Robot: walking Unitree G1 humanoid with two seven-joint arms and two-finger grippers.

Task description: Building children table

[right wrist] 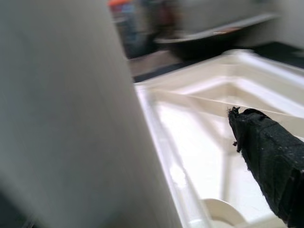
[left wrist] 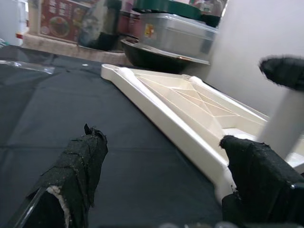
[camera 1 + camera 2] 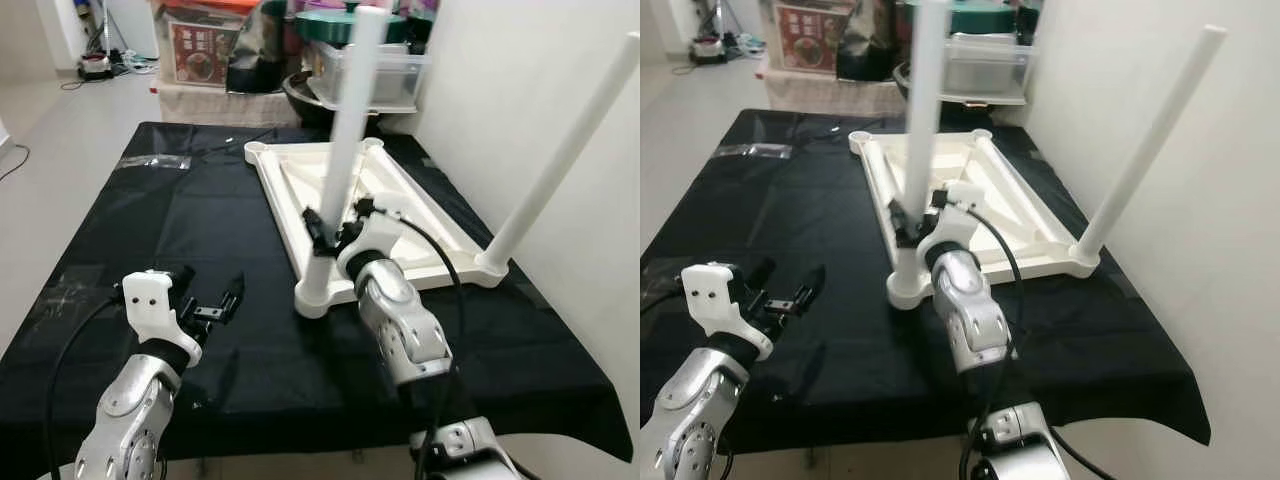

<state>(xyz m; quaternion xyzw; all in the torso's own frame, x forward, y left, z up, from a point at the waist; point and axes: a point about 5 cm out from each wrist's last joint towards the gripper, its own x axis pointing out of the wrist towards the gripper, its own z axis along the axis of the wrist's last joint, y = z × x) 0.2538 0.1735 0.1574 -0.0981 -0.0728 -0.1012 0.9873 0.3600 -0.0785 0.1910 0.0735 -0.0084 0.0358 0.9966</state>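
Right gripper [image 3: 335,232] round white leg [image 3: 345,140] — no legible labels

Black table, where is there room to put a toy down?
The black cloth is bare left of the upside-down white tabletop, beyond the left gripper, apart from clear plastic at the far left edge. The near strip is bare too. The right side is crowded: tabletop, two standing legs, right gripper.

1. Black cloth [image 3: 200,220] draped over the work surface, bit wrinkly.
2. Clear plastic tub [image 3: 375,75] behind it, by the wall.
3. Dark round pan [image 2: 156,57] under that tub.
4. Red printed box [image 3: 203,52] further back.
5. Pale floor [image 3: 70,130] off to the left.
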